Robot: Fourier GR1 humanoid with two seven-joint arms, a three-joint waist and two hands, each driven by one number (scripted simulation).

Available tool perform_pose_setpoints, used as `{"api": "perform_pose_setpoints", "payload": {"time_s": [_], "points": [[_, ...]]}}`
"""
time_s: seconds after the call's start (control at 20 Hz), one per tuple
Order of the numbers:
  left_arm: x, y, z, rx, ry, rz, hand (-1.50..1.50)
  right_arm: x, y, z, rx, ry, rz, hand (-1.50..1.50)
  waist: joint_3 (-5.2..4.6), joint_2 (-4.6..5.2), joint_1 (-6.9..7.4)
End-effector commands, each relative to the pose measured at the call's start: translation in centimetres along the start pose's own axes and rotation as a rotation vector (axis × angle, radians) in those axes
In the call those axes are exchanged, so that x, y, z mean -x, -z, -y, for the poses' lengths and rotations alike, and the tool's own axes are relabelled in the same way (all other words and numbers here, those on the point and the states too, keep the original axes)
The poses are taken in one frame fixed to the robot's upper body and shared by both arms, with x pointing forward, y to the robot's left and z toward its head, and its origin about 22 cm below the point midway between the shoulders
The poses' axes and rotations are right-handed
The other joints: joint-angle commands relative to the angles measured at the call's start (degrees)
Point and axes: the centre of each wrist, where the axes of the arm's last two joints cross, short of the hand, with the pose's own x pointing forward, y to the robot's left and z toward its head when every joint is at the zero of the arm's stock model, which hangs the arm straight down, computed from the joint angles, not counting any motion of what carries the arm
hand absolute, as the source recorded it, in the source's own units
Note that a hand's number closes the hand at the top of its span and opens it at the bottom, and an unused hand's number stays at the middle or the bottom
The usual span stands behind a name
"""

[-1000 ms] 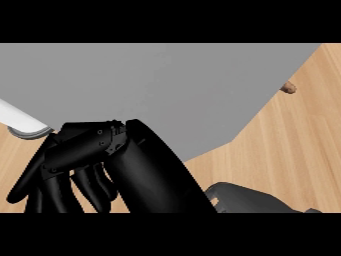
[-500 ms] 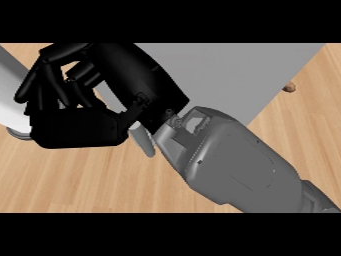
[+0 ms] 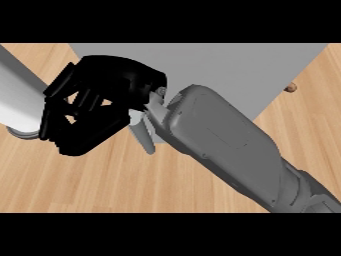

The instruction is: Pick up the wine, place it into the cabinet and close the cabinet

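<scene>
Black right hand (image 3: 99, 107) curls beside one white wine (image 3: 7, 95) bottle.

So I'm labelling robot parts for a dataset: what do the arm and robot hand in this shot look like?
One arm shows. The forearm is a bulky grey shell with rounded edges, a shallow recessed panel on top and a seam near the elbow end. A lighter grey wrist piece joins it to the robot hand, which is glossy black with thick, segmented fingers. No cables or markings are visible.
</scene>
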Motion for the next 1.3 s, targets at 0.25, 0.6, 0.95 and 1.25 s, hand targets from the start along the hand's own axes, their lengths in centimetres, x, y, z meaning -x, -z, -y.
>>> {"api": "perform_pose_setpoints", "payload": {"time_s": [0.25, 0.6, 0.95, 1.25], "points": [[-1.3, -0.2, -2.0, -0.002, -0.016, 0.050, -1.50, 3.6, 1.4, 3.8, -0.128, 0.137, -0.040, 1.50, 0.04, -0.30, -1.30], [-1.1, -0.7, -2.4, 0.024, -0.025, 0.027, -1.50, 5.4, 1.3, 6.8, -0.112, 0.226, 0.035, 1.50, 0.00, 0.02, -0.72], [-1.4, 0.4, -1.5, 0.022, -0.005, 0.044, -1.50, 6.1, -0.4, 9.3, -0.011, 0.256, 0.061, 1.50, 0.07, 0.01, -0.84], [-1.0, 0.3, -1.8, -0.001, 0.005, 0.036, -1.50, 4.6, -3.0, 11.7, 0.159, 0.186, 0.110, 1.50, -0.04, 0.19, -2.32]]}}
